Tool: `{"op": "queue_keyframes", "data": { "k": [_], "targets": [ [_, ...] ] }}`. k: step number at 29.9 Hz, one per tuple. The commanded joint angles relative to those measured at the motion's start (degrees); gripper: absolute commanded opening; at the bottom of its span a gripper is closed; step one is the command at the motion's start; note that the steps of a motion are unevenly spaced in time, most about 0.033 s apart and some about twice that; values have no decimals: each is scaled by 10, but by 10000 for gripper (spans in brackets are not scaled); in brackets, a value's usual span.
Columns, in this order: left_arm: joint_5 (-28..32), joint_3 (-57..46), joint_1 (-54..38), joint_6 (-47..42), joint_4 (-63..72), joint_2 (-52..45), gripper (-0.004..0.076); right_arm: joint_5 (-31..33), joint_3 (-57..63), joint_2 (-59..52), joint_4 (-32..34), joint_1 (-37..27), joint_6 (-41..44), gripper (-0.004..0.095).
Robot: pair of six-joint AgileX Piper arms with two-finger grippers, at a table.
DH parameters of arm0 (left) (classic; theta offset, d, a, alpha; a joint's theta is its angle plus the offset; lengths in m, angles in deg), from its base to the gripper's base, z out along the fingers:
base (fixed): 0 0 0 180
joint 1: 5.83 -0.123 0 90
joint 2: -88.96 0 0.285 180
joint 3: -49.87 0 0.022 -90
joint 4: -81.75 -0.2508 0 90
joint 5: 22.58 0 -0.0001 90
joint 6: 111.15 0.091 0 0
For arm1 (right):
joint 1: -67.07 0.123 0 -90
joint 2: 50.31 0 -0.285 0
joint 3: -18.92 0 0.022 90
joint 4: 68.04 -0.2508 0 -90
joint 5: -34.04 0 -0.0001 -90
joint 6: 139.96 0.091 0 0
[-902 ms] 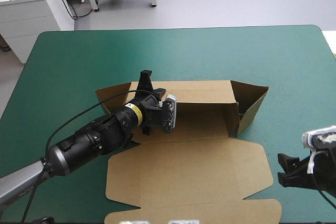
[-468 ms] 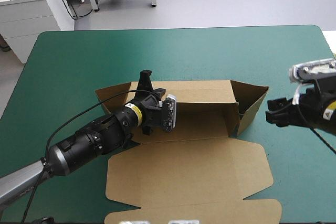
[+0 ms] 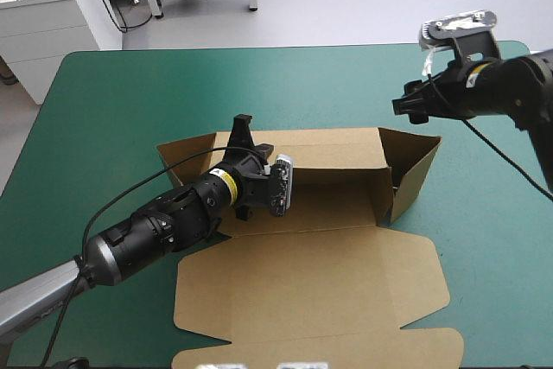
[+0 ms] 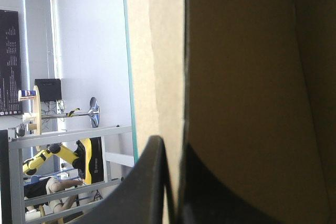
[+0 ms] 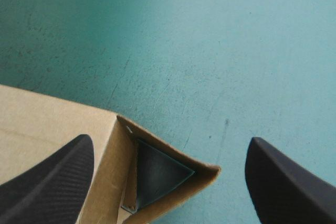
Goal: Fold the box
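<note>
Box (image 3: 328,213) sits at centre of table (image 3: 130,101), back wall up, my left gripper (image 3: 240,127) clamped on that wall, right gripper (image 3: 409,104) wide open above end flap (image 3: 415,166), so if I drop in off-line, flap prob buckles outward.

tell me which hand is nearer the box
Left. The left hand is shut on the far wall of the box; the right hand hangs open above its right end, not touching it.

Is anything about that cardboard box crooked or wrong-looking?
Yes. The box is only half built: its right-end flap splays outward at a slant, leaving a triangular gap at that corner. The lid lies flat.
</note>
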Motion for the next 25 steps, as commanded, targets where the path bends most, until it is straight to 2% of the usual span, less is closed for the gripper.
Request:
{"op": "queue_keyframes", "data": {
  "k": [1, 9, 16, 25],
  "targets": [
    [-3, 2, 6, -11, 28, 1, -8, -24, -53, 47, -2, -14, -6, 733],
    [-4, 2, 6, -18, 31, 1, -8, -7, -111, 170, -110, -85, -27, 723],
    [-5, 2, 6, -38, 31, 1, -8, 2, -104, 214, -128, -106, -28, 719],
    [-15, 2, 6, -41, 31, 1, -8, 2, -5, 186, -138, -106, -32, 715]
  ]
}}
